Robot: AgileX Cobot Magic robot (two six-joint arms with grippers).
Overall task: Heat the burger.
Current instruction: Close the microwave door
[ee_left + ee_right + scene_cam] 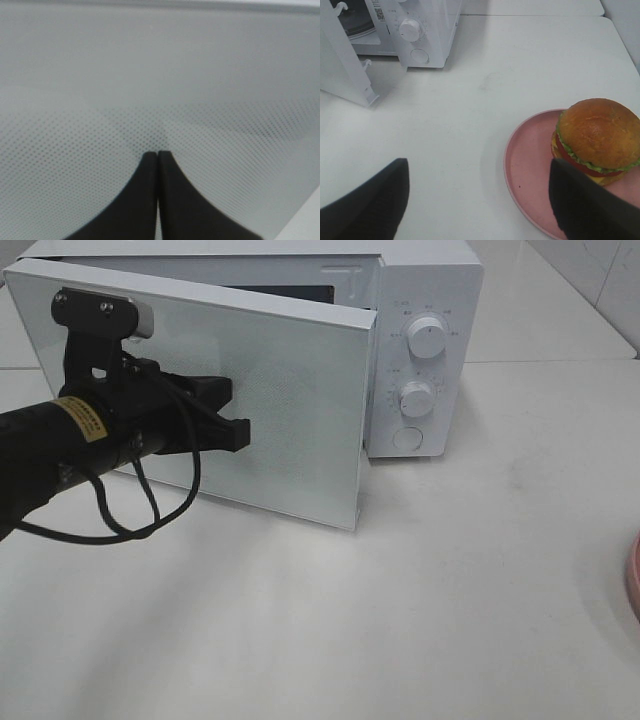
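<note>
From up high, the left hand (243, 432) is right up against the outer face of the microwave door (290, 390), its fingers pressed together with nothing between them. That door stands swung partly out from the white microwave (425, 300), hinged on the far side from the control panel. Beyond the hand's tips, past the door's free edge, sit two round knobs (427, 338) stacked one over the other, with a round button (407, 437) below them. A black cable (150, 510) loops down from the arm behind the hand. The white counter (400, 620) spreads out beneath, and a sliver of pink plate (633, 580) peeks in at the far edge, well away from this hand.

Over to the left wrist camera: two dark fingertips (170, 200) closed tight together, their points touching or nearly touching the dotted door panel straight ahead.

Now the right wrist camera: the right hand (480, 200) hangs with its fingers spread wide apart, gripping nothing. The burger (597, 140) sits on the pink plate just ahead of one finger, off to that side rather than between the two. The microwave and its open door lie well ahead across the counter.
</note>
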